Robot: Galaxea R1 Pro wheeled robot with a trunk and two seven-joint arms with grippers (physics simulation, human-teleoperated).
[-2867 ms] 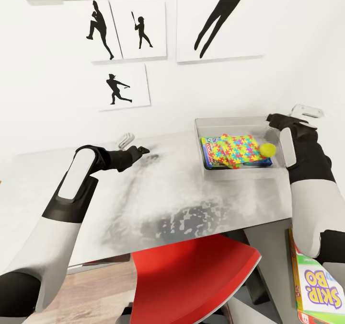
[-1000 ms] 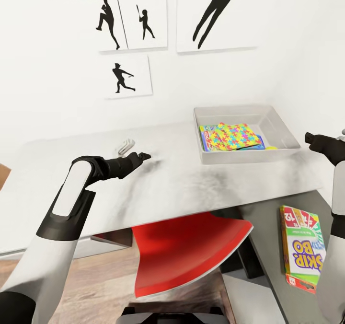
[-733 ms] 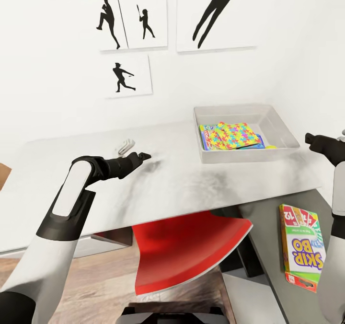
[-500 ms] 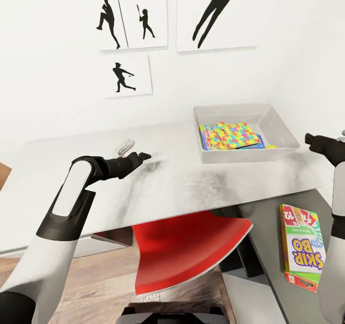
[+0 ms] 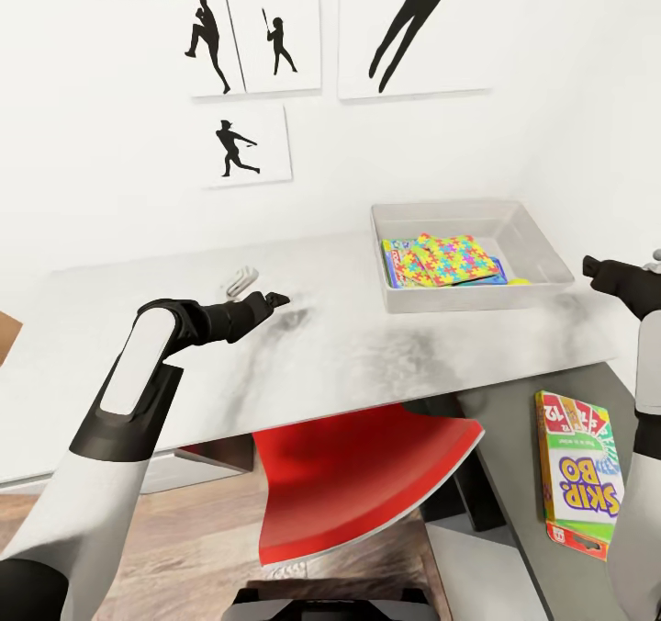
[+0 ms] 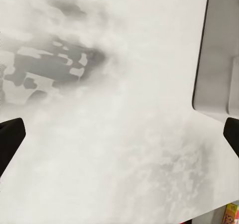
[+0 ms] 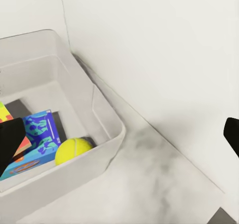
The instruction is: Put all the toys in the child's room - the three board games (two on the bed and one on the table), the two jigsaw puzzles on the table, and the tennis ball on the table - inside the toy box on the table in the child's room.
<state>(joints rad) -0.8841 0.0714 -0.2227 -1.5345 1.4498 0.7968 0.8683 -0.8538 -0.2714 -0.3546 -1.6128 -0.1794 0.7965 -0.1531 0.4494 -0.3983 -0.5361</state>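
head: long white-red-green Skip-Bo box (image 5: 579, 474) lies on dark-grey desk section (image 5: 514, 437), apart from shallow grey toy box (image 5: 542, 235) | left wrist: left gripper (image 6: 119, 134) released over bare grey tabletop (image 6: 99, 149) | right wrist: right gripper (image 7: 119, 139) released, empty beside bin holding yellow-green tennis ball (image 7: 73, 150) | advice: lower right arm, pinch box across narrow edge, lift level.

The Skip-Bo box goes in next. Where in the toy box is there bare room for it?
The toy box has bare floor along its far wall and right side. Its near half is crowded: jigsaw puzzles on a blue game, tennis ball in the near right corner. The Skip-Bo box lies on the dark desk section.
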